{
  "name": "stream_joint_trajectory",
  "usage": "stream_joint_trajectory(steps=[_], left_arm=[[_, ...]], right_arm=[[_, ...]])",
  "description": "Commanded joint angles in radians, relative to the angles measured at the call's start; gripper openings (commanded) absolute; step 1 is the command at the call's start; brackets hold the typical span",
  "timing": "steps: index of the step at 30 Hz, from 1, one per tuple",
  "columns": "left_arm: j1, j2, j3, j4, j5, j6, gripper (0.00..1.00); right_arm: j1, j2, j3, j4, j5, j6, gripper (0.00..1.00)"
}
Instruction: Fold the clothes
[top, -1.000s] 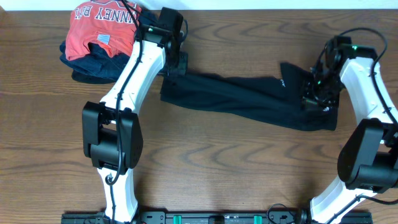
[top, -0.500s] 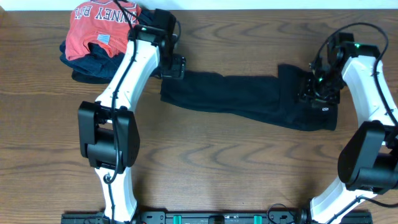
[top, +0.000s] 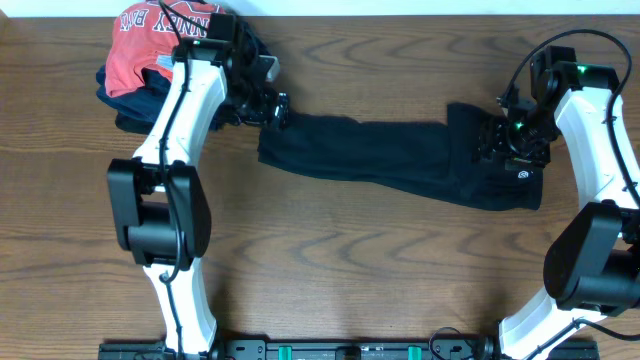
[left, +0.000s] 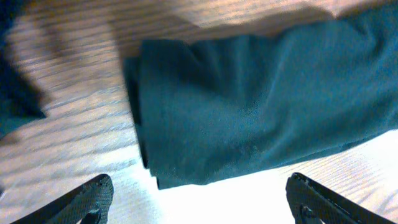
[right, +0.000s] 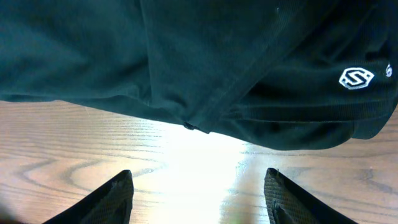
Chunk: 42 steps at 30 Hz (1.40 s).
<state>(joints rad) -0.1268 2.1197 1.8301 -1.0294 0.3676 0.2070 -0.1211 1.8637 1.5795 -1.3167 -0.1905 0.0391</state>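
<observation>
Left fingers (top: 272, 108) wide apart, nothing in them, just right of the pile: red shirt (top: 150, 45) on top of navy garment (top: 140, 105), far-left corner of bench (top: 330, 260). They sit at the left end of the black shirt (top: 390, 155); wrist view shows bare wood between them and the cloth edge just ahead. Shirt lies flat as a long strip across mid-bench, sloping a little down to the right, with overlapping layers at the right end and a white logo (right: 356, 78) there. Right fingers (top: 500, 142) apart too, empty, over that right end.
</observation>
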Motion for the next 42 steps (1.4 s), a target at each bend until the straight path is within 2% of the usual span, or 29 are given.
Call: stream_joint_trajectory(steps=[1,10,21,22,24,25,26,28,32,42], left_arm=[[-0.003,0.068,0.025,-0.006,0.041,0.126,0.9],[-0.003,0.157,0.025,0.002,0.052,0.184,0.9],[-0.003,0.233,0.021,0.041,0.052,0.185,0.89],[-0.003,0.237,0.021,0.038,0.052,0.185,0.86],[-0.003,0.239,0.019,0.031,0.051,0.184,0.7],[-0.003,0.239,0.019,0.026,0.051,0.185,0.56],[-0.003,0.239,0.019,0.023,0.051,0.185,0.33],[-0.002,0.239,0.019,0.021,0.049,0.185,0.08],[0.009,0.238,0.02,0.015,0.025,0.172,0.06],[0.106,0.144,0.02,-0.103,0.005,0.018,0.06]], right_arm=[[-0.002,-0.02,0.018,-0.005,0.002,-0.022,0.66],[-0.005,-0.02,0.018,-0.003,0.003,-0.022,0.66],[-0.005,-0.02,0.018,-0.003,0.003,-0.022,0.67],[-0.005,-0.02,0.018,-0.003,0.003,-0.022,0.67],[-0.005,-0.02,0.018,-0.003,0.003,-0.022,0.67],[-0.005,-0.02,0.018,-0.003,0.003,-0.022,0.67],[-0.005,-0.02,0.018,-0.002,0.003,-0.022,0.67],[-0.005,-0.02,0.018,-0.001,0.003,-0.022,0.67],[-0.002,-0.02,0.018,0.0,0.002,-0.022,0.67],[0.018,-0.02,0.017,0.043,-0.039,-0.022,0.63]])
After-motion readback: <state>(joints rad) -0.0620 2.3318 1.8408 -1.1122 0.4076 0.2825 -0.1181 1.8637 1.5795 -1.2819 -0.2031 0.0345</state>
